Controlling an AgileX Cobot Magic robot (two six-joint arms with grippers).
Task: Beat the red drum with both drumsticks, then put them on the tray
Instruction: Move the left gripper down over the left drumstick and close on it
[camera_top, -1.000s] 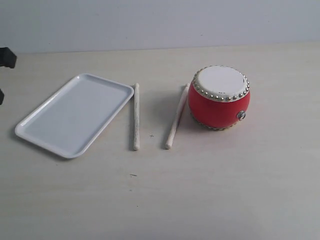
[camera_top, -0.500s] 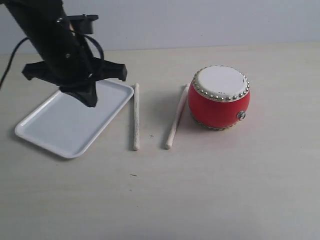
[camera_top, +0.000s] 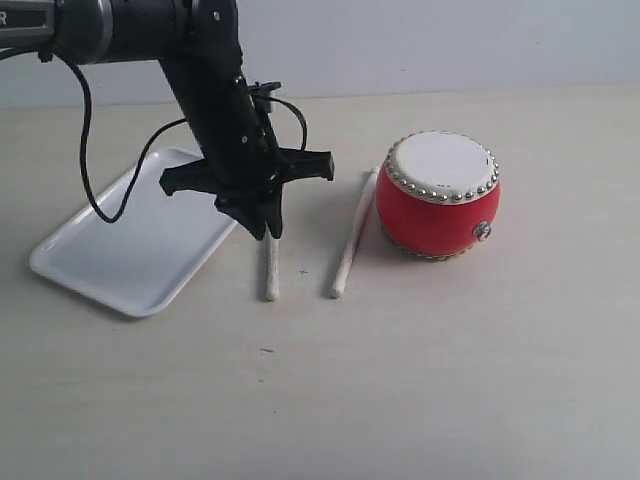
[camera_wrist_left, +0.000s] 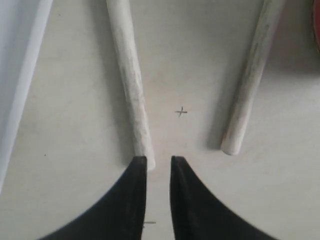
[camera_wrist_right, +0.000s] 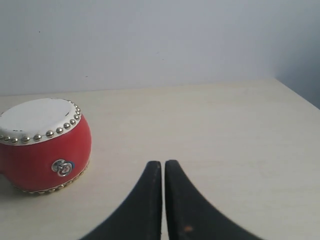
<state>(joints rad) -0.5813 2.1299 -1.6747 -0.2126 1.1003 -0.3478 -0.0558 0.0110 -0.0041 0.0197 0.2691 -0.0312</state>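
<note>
- The drum (camera_top: 438, 195) is standing upright on the desk (camera_top: 450, 400), right of the middle and nearer the far edge than the near one. Its white head is facing up and its small metal ring is facing the near right corner.
- The right stick (camera_top: 353, 235) is lying flat on the desk on the drum's left. Its far end is just beside the drum's body, and the stick is slanting away from the drum toward the near edge.
- The left stick (camera_top: 271, 272) is lying flat near the desk's middle, running almost straight from far to near, apart from the right stick.
- The tray (camera_top: 120, 255) is lying toward the left edge, turned askew, with its far right corner just beside the left stick.
- The left gripper (camera_top: 268, 232) is reaching down over the left stick and hiding that stick's far half in the exterior view. Its jaws are standing narrowly apart and holding nothing.
- In the left wrist view one fingertip (camera_wrist_left: 140, 162) is showing right at the left stick's (camera_wrist_left: 129, 75) near end; I cannot tell whether it is touching.
- The right gripper (camera_wrist_right: 163, 165) is showing only in its own wrist view, hanging above bare desk with the drum (camera_wrist_right: 42, 145) near it. Its jaws are pressing together on nothing.
</note>
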